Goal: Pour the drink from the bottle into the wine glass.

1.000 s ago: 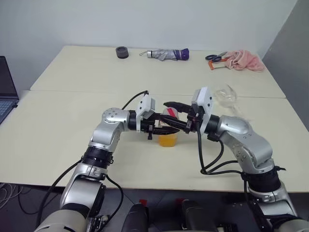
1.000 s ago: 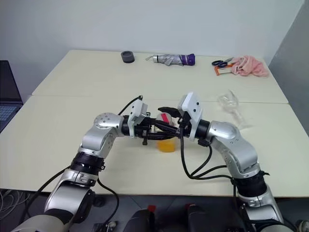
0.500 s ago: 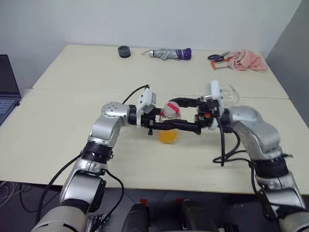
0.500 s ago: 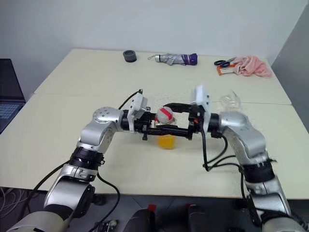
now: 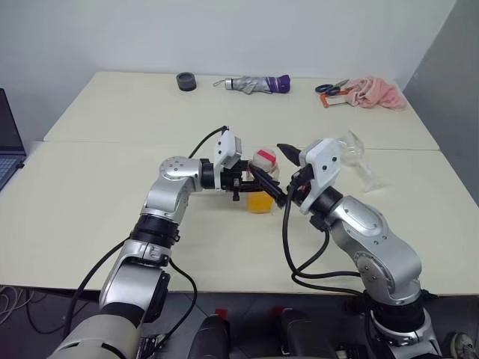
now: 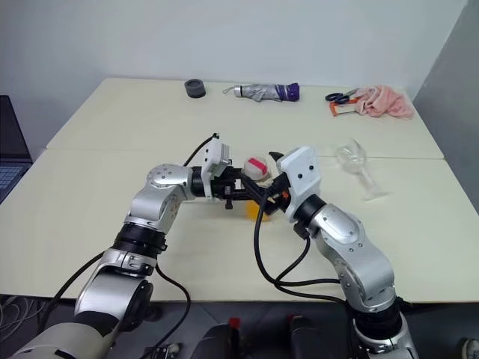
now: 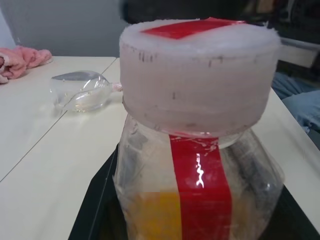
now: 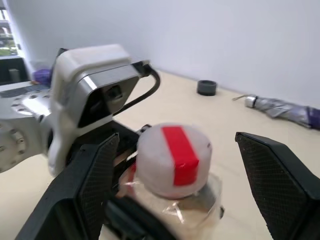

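My left gripper is shut on the bottle and holds it upright just above the table. The bottle is clear, with a red strip down its side and a whitish cap crossed by red tape. The orange drink fills its lower part. My right gripper is open, one finger on each side of the cap with gaps showing. The wine glass lies on its side on the table, to the right of both grippers.
Along the far edge of the table lie a black tape roll, a folded umbrella, scissors and a pink cloth. A laptop sits at the left edge.
My right gripper has opened and its wrist has swung round from the right side to the near side of the cap. The left gripper and bottle have barely moved.
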You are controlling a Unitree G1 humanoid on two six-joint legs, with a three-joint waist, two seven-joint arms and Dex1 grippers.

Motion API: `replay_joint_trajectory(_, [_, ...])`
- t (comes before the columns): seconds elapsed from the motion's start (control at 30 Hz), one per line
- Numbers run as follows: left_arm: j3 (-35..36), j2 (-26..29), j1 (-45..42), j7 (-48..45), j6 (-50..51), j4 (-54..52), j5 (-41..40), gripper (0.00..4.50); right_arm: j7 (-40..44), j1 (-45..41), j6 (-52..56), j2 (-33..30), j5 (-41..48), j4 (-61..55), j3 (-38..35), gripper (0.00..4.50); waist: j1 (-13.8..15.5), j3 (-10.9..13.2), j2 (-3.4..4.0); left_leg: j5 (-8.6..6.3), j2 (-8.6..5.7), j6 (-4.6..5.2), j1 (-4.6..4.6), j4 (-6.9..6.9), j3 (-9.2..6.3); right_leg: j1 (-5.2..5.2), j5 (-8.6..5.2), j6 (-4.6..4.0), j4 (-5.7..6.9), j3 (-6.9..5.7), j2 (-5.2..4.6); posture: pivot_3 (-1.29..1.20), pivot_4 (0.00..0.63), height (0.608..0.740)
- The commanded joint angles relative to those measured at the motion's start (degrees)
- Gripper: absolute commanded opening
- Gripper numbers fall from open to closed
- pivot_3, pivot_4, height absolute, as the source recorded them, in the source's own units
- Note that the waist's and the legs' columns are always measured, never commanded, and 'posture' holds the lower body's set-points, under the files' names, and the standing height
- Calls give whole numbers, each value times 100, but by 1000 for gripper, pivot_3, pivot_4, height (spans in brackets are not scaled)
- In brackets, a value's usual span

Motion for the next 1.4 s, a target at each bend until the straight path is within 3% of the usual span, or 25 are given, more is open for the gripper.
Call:
replay_joint_trajectory(0.03, [17,-20,-215,-55,-238,35,35,1787,-60,-106,101,82,42,-292,18,3968,0,0,0,0,0,0,0,-1,0,0,0,0,-1,0,0,0,150,740])
replay_joint_trajectory(0.57, [42,-87,-290,33,-434,173,145,1787,-322,-295,67,356,-348,227,151,3968,2,0,0,0,0,1,-1,-2,0,-1,0,-1,0,-1,0,0,150,740])
replay_joint_trajectory(0.67, [41,-87,-265,45,-397,122,133,1787,-314,-265,-68,411,-382,234,138,3353,2,0,0,0,0,1,-1,-2,-1,-1,0,-1,0,-1,0,0,150,740])
replay_joint_trajectory(0.8, [43,-82,-231,40,-357,70,112,1787,-194,-183,-208,364,-433,228,181,1952,1,0,0,0,0,1,-1,-2,0,-1,0,-1,-1,-1,0,0,150,740])
replay_joint_trajectory(0.93, [51,-90,-208,24,-310,35,79,1787,112,-119,-396,240,-363,335,245,1875,2,0,0,0,0,1,-1,-2,0,-1,0,-1,0,-1,0,0,150,740])
replay_joint_trajectory(1.03, [44,-80,-191,-93,-182,-48,-3,1786,965,-302,-829,-70,-139,703,306,1875,1,0,0,-1,-1,1,-1,-2,0,-1,0,-1,-1,-1,0,0,150,740])
replay_joint_trajectory(1.13, [12,-8,-191,-345,-5,-168,-104,1786,2832,-699,-1311,-651,616,1389,137,1875,-16,1,1,-1,-2,1,1,-2,4,-1,0,-1,-1,-1,1,0,150,740])
replay_joint_trajectory(1.23, [-37,113,-228,-654,90,-277,-126,1785,4715,-1536,-1563,-1465,772,2501,302,1875,-33,11,12,-1,-4,2,1,2,7,0,0,-1,-1,-1,1,0,150,740])
replay_joint_trajectory(1.4, [-20,148,-292,-687,39,-319,-67,1783,5470,-2310,-1368,-1534,965,3735,128,1875,-46,12,12,-2,6,3,5,-7,-1,2,-2,-7,-1,-8,6,0,150,740])
